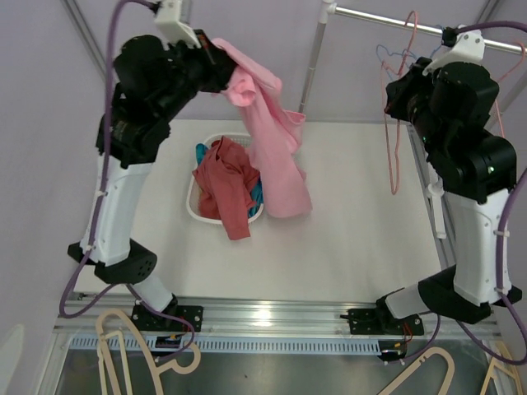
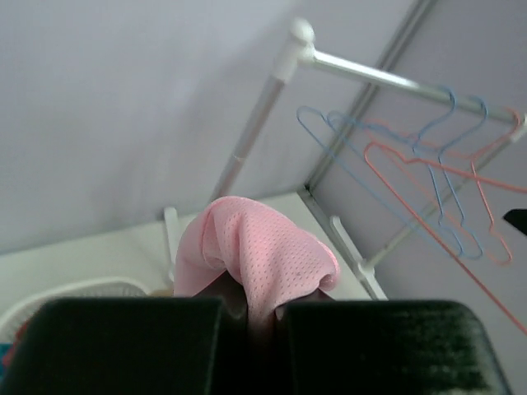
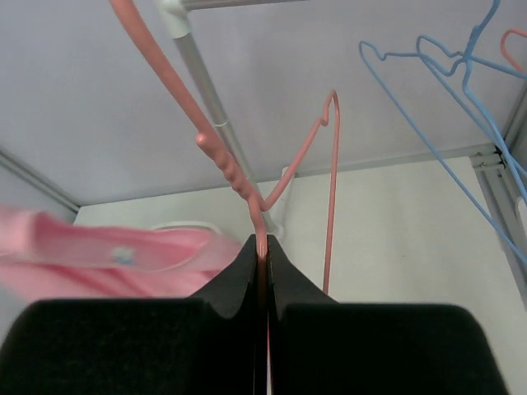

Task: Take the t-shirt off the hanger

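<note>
Now, basket [image 1: 192, 207] of clothes [image 1: 224, 183] near t-shirt [image 1: 276, 156].

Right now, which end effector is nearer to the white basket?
Left. The left end effector is above the basket, holding the shirt; the right end effector is far right, holding a hanger.

Pink mesh t-shirt [image 1: 276, 148], bunched and clamped in the left gripper [image 2: 262, 317], rest draping limp below it, off the hanger [image 3: 232, 175], thin salmon-pink, bare, pinched in the right gripper [image 3: 263, 255], arms rising above it.
</note>
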`<state>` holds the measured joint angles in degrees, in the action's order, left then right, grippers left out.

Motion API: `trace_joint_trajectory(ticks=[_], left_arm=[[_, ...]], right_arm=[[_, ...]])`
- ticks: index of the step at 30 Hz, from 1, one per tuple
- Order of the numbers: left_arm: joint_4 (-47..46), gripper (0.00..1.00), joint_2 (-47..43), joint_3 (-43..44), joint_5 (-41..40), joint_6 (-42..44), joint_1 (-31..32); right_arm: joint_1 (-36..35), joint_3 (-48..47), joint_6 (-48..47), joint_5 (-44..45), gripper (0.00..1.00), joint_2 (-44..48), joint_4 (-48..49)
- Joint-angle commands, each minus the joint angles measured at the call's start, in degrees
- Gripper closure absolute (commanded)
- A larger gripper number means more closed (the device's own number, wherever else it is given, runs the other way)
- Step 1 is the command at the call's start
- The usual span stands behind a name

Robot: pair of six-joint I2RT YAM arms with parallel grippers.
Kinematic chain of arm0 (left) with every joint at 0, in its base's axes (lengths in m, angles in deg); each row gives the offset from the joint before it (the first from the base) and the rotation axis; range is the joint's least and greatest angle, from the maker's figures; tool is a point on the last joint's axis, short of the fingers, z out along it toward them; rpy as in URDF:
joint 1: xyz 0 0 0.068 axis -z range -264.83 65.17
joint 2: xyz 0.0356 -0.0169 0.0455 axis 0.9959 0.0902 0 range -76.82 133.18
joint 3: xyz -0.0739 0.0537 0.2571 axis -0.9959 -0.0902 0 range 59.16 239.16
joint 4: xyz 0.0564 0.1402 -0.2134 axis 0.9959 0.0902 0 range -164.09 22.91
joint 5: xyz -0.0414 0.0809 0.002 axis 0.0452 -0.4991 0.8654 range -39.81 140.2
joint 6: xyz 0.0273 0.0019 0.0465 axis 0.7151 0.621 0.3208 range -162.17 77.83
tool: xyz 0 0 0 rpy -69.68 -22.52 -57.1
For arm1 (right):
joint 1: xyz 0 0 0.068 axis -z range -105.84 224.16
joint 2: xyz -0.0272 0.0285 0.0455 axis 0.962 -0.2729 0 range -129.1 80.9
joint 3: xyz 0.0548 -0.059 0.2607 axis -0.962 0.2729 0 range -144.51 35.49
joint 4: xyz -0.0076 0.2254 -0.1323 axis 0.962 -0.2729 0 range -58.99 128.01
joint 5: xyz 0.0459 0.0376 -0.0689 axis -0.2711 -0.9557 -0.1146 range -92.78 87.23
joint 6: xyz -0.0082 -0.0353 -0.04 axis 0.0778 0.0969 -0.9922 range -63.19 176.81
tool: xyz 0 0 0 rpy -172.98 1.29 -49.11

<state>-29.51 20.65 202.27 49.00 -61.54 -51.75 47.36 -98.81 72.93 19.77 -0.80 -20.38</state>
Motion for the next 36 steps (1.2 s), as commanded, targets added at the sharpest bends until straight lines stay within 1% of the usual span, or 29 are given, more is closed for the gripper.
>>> trace_joint_trajectory(ticks=[1, 2, 4, 5, 8, 11, 12, 14, 15, 16, 17, 18, 21, 22, 25, 26, 28, 33, 36], left_arm=[[-3.3, 0.99, -2.9, -2.4, 1.5, 1.4, -4.7], [-3.8, 0.99, -4.0, -3.3, -0.5, 2.1, -5.3], [-5.4, 0.99, -5.0, -4.7, -2.4, 2.8, -7.3], [-5.9, 0.99, -5.5, -6.6, -2.8, 3.5, -8.1], [-7.0, 0.99, -7.0, -8.6, -3.7, 3.9, -10.8], [-7.9, 0.99, -7.6, -11.1, -2.9, 3.3, -13.2], [-8.6, 0.99, -7.7, -14.7, -2.8, 3.3, -13.6], [-11.1, 0.99, -7.7, -17.7, -3.0, 3.3, -14.2], [-11.9, 0.99, -7.7, -22.2, -3.4, 3.0, -14.4], [-12.7, 0.99, -7.3, -24.0, -3.5, 2.8, -14.8], [-14.0, 0.99, -7.1, -25.3, -4.1, 1.7, -15.1], [-14.6, 0.99, -7.0, -30.1, -4.3, 1.0, -15.6], [-17.1, 0.99, -6.5, -37.3, -3.8, -2.5, -16.6], [-17.4, 0.99, -6.1, -41.2, -3.6, -3.1, -16.7], [-15.8, 0.99, -2.0, -45.0, -4.4, -5.7, -16.8], [-15.1, 0.99, -1.9, -45.9, -4.4, -6.2, -16.9], [-14.4, 0.99, 1.1, -47.8, -2.9, -7.0, -16.9], [-16.2, 0.99, 6.2, -55.0, 0.4, -9.7, -16.9], [-18.3, 0.99, 6.9, -58.8, 2.7, -10.9, -16.9]], right_arm=[[6.0, -1.6, -1.7, -8.1, 1.0, -2.6, 7.0], [9.8, -1.4, -1.6, -12.4, 1.0, -4.0, 7.8], [13.5, -1.5, -1.2, -16.8, 1.0, -5.6, 9.9], [16.7, -1.6, -0.5, -19.2, 1.0, -6.4, 10.4], [20.6, -1.8, 0.1, -25.0, 1.0, -9.7, 12.6], [22.6, -2.1, 0.4, -29.1, 1.0, -12.4, 16.1], [23.6, -2.2, 0.5, -30.0, 1.0, -13.0, 17.2], [24.3, -3.4, 1.0, -32.4, 1.0, -15.2, 19.1], [24.5, -3.9, 1.2, -33.2, 1.0, -15.9, 19.6], [24.5, -5.4, 1.4, -34.7, 1.0, -17.8, 19.9], [24.5, -6.3, 1.5, -34.9, 1.0, -18.7, 20.1], [24.4, -6.9, 1.5, -35.2, 1.0, -19.5, 20.5], [24.7, -8.3, 1.3, -34.7, 1.0, -21.7, 21.9], [24.9, -8.3, 1.3, -34.6, 1.0, -22.0, 22.3], [25.2, -8.2, 1.5, -34.1, 1.0, -23.7, 22.8], [25.3, -8.2, 1.5, -34.1, 1.0, -24.0, 22.9], [25.2, -6.9, 1.4, -33.0, 1.0, -24.3, 23.5], [25.3, -2.5, 0.9, -31.1, 1.0, -24.2, 25.3], [25.1, -1.3, 0.7, -31.2, 1.0, -23.9, 25.0]])
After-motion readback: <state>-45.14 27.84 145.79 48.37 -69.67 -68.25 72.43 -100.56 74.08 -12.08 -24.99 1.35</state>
